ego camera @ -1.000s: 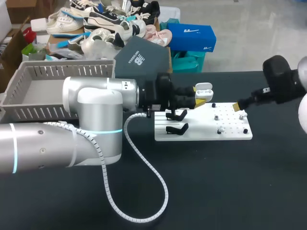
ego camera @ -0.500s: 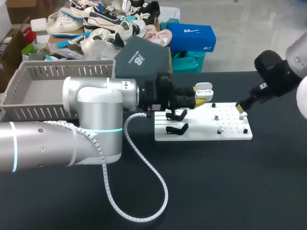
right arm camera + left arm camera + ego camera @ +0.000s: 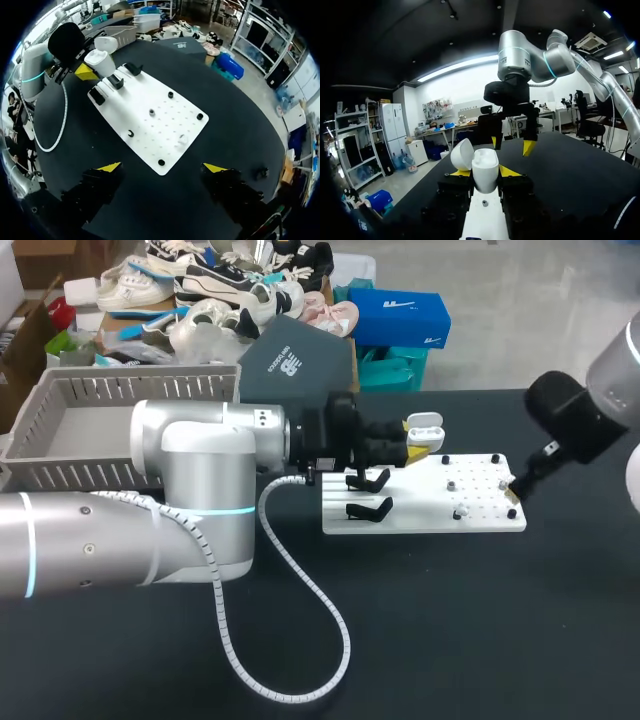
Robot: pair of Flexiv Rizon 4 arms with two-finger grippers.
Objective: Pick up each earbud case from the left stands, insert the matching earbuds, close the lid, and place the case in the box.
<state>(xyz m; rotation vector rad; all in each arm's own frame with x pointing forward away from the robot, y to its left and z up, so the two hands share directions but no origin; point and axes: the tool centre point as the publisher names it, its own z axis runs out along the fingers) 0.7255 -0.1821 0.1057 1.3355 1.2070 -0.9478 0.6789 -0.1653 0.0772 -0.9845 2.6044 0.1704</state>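
My left gripper (image 3: 418,447) is shut on a white earbud case (image 3: 424,426) with its lid up, held over the back left of the white board (image 3: 425,518). In the left wrist view the case (image 3: 485,167) stands between the yellow tips, its lid (image 3: 461,154) tipped aside. Three empty black stands (image 3: 368,480) sit on the board's left part. My right gripper (image 3: 515,486) hangs open at the board's right edge. In the right wrist view it (image 3: 162,167) is above the board's near corner, with small white earbuds (image 3: 152,112) on the board ahead.
A grey slatted crate (image 3: 70,430) stands at the table's back left, behind my left arm. A dark box (image 3: 300,360) rests at the back edge. Short black pegs (image 3: 170,94) dot the board's right part. A white cable (image 3: 300,640) loops over the dark tabletop.
My right gripper has moved from over the board's back right part to its right edge, nearer the front. The left arm and the case have kept still.
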